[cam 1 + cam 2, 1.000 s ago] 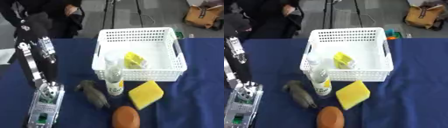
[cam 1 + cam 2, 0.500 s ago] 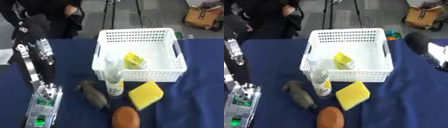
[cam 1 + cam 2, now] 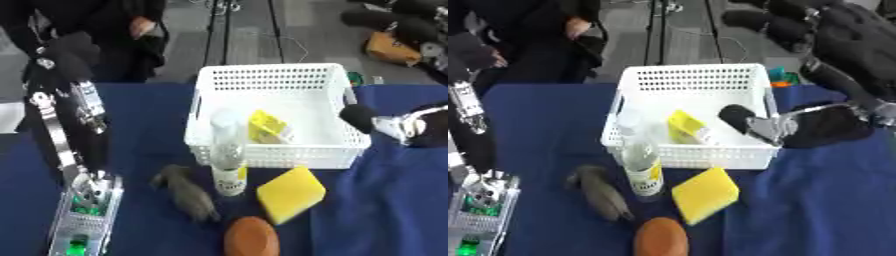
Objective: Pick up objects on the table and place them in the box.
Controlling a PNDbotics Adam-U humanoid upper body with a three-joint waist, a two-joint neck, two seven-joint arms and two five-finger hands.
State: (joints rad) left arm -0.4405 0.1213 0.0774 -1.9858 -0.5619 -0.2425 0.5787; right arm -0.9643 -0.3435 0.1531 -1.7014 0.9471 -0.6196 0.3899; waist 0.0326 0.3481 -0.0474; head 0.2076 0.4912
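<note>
A white box (image 3: 273,80) is set on the blue worktop (image 3: 394,200), a yellow packet (image 3: 687,128) inside. The right robot hand (image 3: 750,121) is seen above its right rim, grip unclear. A clear bottle (image 3: 227,160), yellow sponge (image 3: 290,194), grey object (image 3: 186,191) and orange object (image 3: 251,238) are placed in front.

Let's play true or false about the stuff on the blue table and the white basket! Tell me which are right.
1. A yellow packet lies inside the white basket. True.
2. The yellow sponge is in the basket. False: it lies on the blue table, in front of the basket.
3. The clear bottle stands upright. True.
4. The orange round thing sits behind the basket. False: it is nearest the camera, at the bottom edge.
</note>
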